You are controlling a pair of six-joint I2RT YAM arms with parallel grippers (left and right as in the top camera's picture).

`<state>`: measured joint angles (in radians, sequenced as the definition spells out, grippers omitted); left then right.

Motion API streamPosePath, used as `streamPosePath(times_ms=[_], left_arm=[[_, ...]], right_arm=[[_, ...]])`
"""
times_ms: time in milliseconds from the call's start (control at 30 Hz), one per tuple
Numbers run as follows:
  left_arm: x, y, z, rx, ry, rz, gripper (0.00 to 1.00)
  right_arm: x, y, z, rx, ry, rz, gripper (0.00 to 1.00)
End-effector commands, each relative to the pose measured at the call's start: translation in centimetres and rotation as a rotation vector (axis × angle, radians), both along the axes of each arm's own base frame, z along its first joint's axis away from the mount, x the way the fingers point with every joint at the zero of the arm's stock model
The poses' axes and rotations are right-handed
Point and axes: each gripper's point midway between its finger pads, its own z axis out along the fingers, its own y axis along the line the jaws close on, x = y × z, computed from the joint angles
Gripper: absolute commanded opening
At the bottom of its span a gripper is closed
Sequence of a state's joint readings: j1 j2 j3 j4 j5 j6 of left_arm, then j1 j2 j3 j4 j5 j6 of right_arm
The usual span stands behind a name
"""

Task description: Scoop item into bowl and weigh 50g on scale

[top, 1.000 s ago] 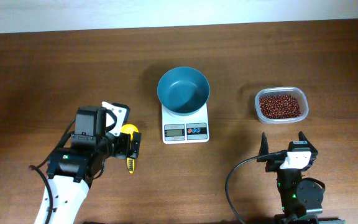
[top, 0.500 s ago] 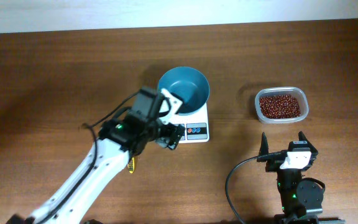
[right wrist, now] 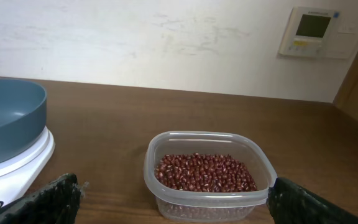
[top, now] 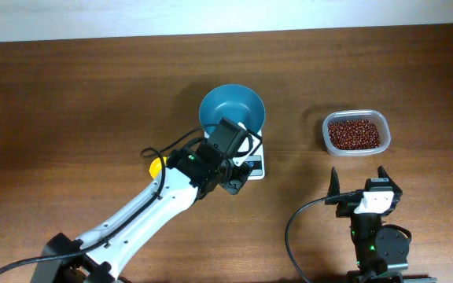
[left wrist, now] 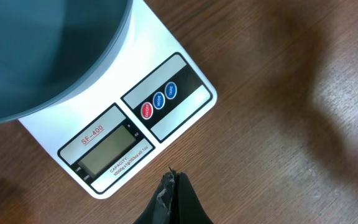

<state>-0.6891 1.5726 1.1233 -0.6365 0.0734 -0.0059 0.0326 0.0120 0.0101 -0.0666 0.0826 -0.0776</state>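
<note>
Bowl (top: 232, 115) sits on scale (left wrist: 185, 118); beans (top: 355, 134) in tub (top: 356, 113) to the scale's right. Left claw (left wrist: 173, 186) clenched, empty, at the scale's front edge. Display (left wrist: 107, 152) legible only from that wrist; overhead the arm covers it. Right claw (top: 359, 173) released, right of scale.

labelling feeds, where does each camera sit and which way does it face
overhead: above the table, looking straight down; left arm over the scale, right gripper open at the bottom edge.
left wrist: on the left arm, looking down at the scale display and bowl; shut left gripper at the bottom.
right wrist: low, looking level at the tub of beans and the wall; open fingers in both lower corners.
shared: all three see the bowl on the scale.
</note>
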Motion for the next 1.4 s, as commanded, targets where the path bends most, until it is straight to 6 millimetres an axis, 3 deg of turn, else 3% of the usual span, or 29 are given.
streamPosePath(times_ms=[0,400,833,1100,1367], left_arm=[[0.7,-0.5,-0.7,0.004,0.006,0.025,0.00],[2.6,-1.3,-4.7,0.098,-0.041,0.041,0.00],[3.4,-2.0,-5.2,0.080,-0.061,0.043,0.00],[3.9,-2.2,-7.1,0.101,-0.056,0.052,0.00],[4.9,-1.9,-7.1,0.117,-0.096,0.078,0.00]], right_arm=[[0.0,-0.2,-0.2,0.005,0.001,-0.014,0.99],[0.0,-0.2,-0.2,0.005,0.001,-0.014,0.99],[0.0,-0.2,-0.2,0.005,0.002,-0.014,0.99],[0.0,-0.2,-0.2,0.005,0.002,-0.013,0.99],[0.0,-0.2,-0.2,0.005,0.001,-0.014,0.99]])
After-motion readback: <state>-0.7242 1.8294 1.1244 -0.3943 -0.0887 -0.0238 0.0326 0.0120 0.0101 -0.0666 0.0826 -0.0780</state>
